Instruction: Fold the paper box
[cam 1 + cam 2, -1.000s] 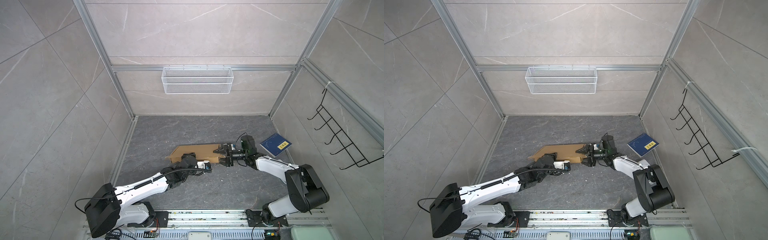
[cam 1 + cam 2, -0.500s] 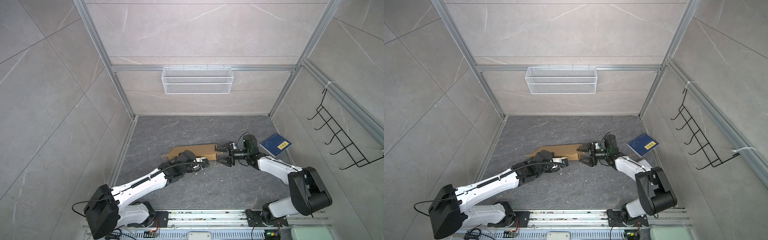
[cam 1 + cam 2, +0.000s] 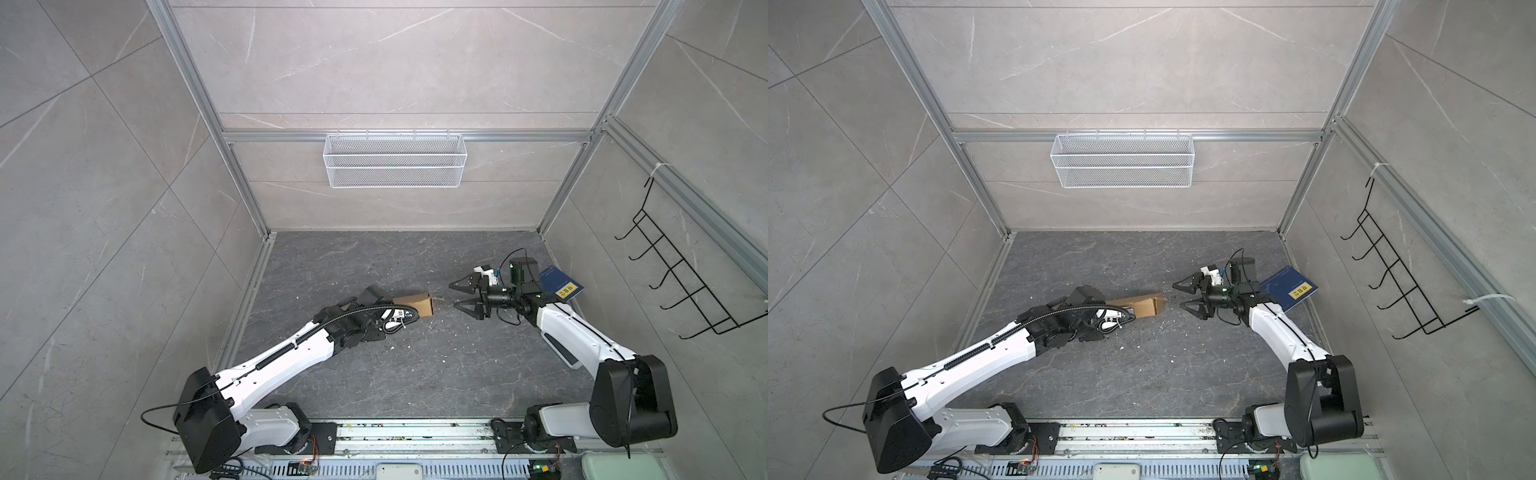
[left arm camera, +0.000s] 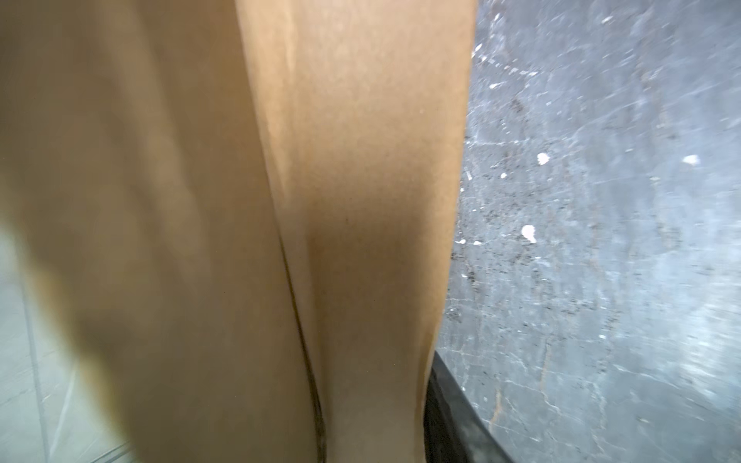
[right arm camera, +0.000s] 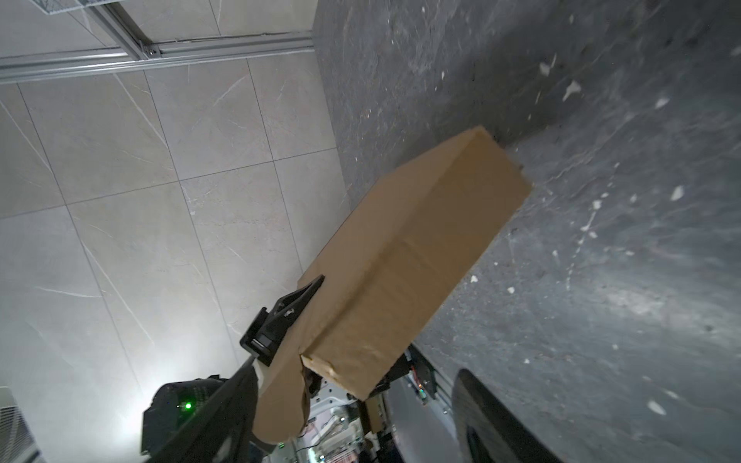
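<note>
Arms are reaching inward from the bottom edge in both top views. The left gripper (image 3: 374, 296) is lying low at centre-left, clamping the paper box (image 3: 417, 305), which is showing just left of centre against the dark floor (image 3: 415, 374). The right gripper (image 3: 459, 297) is pointing leftward at the box's end, jaws spread wide, near but not touching. A blue book (image 3: 559, 284) is lying behind its wrist. A wire basket (image 3: 395, 160) and a hook rack (image 3: 681, 286) are hanging on the tiled walls.

In the left wrist view, the box (image 4: 361, 160) is filling the left and centre, with speckled floor showing at right.

In the right wrist view, the box (image 5: 421, 248) is slanting across the centre, a left finger (image 5: 300, 298) pressing its flap.
</note>
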